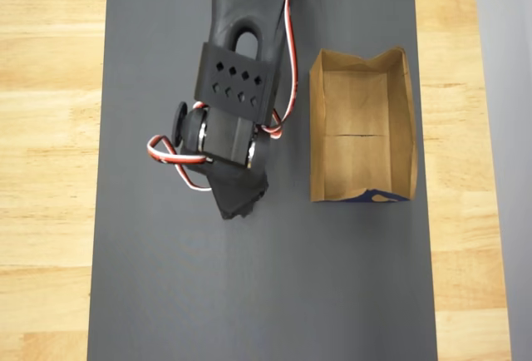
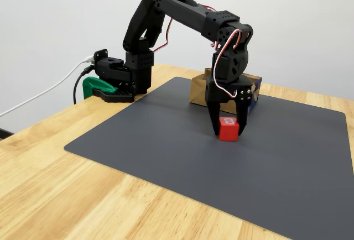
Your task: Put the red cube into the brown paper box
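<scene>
A pale wall backs a wooden table [image 2: 50,190], and on it lies the dark grey mat [image 2: 298,190] I work over. Toward the mat's far side stands the brown paper box [image 1: 402,111], open-topped. The black arm [image 2: 182,13] reaches down beside the box. My gripper [image 2: 228,130] stands upright with its jaws closed on the red cube [image 2: 228,129], which rests on the mat just in front of the box. I judge the grasp made. I would lift clear of the wall before swinging over.
</scene>
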